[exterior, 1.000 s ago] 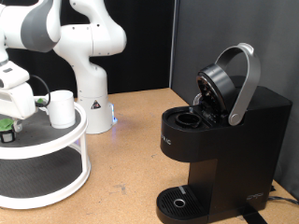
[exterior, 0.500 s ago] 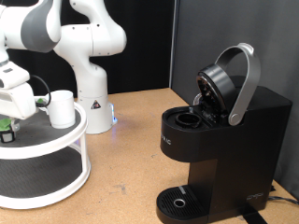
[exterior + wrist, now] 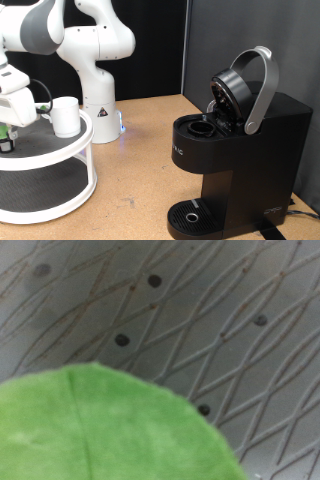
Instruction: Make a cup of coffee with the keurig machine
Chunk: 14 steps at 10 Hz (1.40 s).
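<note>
Reaching down at the left edge of the round stand [image 3: 70,165], the claw [image 3: 8,128] hovers over the green-topped pod [image 3: 110,430]; its opening cannot be told. The cup [image 3: 66,116] stands beside it, and the keurig machine [image 3: 240,150] waits with lid raised. Pod pickup seems in hand.

I'm seeing the keurig machine [image 3: 235,150] sitting on the worktop [image 3: 140,170] at four o'clock, lid raised. At nine o'clock, the cup [image 3: 65,116] is standing on the two-tier stand [image 3: 55,165], with the pod [image 3: 8,138] and tool [image 3: 12,120] beside it.
</note>
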### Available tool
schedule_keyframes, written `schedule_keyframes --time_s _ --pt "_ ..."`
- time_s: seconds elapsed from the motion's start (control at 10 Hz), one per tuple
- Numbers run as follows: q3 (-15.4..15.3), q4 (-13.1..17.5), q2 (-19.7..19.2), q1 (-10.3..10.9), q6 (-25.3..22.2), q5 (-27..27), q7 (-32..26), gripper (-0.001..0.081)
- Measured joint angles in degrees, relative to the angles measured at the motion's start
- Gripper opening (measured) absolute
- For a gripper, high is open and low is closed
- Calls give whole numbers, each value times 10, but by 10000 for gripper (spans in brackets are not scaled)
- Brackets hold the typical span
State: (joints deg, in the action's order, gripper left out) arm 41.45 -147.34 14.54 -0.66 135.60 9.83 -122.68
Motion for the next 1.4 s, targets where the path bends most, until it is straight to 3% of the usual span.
schedule_keyframes --time_s 0.7,1.0,1.2,1.4 --pt "0 91 15 -1 -134 -34 -6 467" --pt "0 96 16 -1 -145 -47 -3 467" --pt "0 99 16 6 -164 -149 15 467" --pt "-2 123 16 21 -208 -250 55 467"
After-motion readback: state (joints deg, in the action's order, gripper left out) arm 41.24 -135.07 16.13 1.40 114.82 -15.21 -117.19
